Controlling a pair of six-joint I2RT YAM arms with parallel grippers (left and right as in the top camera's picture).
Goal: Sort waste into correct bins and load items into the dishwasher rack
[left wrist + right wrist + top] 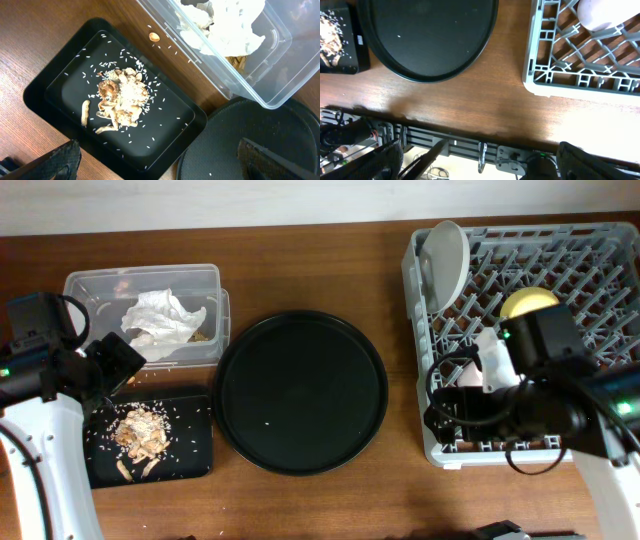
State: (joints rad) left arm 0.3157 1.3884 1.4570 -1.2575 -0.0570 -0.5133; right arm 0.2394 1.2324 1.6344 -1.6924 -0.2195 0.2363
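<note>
- Waste is shown in two parts: a crumpled white paper napkin [160, 318] and brownish-white food scraps [140, 435] of rice and meat bits.
- The napkin is seen lying inside the clear plastic box [90, 283], at the far left of the table [400, 500].
- The food scraps are heaped in the shallow black tray [195, 455], just near of the box; loose rice grains are scattered around the heap within the tray.
- A few stray grains and one small brown scrap [154, 36] are seen on the bare wood between tray and box.
- A large round black tray [300, 392] is placed at centre, just right of both bins; one or two grains are seen on it.
- The dishwasher rack [590, 260] is set at the right. A pale grey plate [445, 260] is stood on edge in its far-left corner, and a yellow bowl [528, 303] is seen further right among the pegs.
- A pale rounded item [605, 12] is seen in the rack from the right wrist; its kind cannot be told.
- The left gripper [160, 160] is held over the shallow tray's far edge, its fingers spread wide with nothing between them.
- The right gripper [477, 155] is held over the near-left corner of the rack, its fingers likewise spread wide and empty.
</note>
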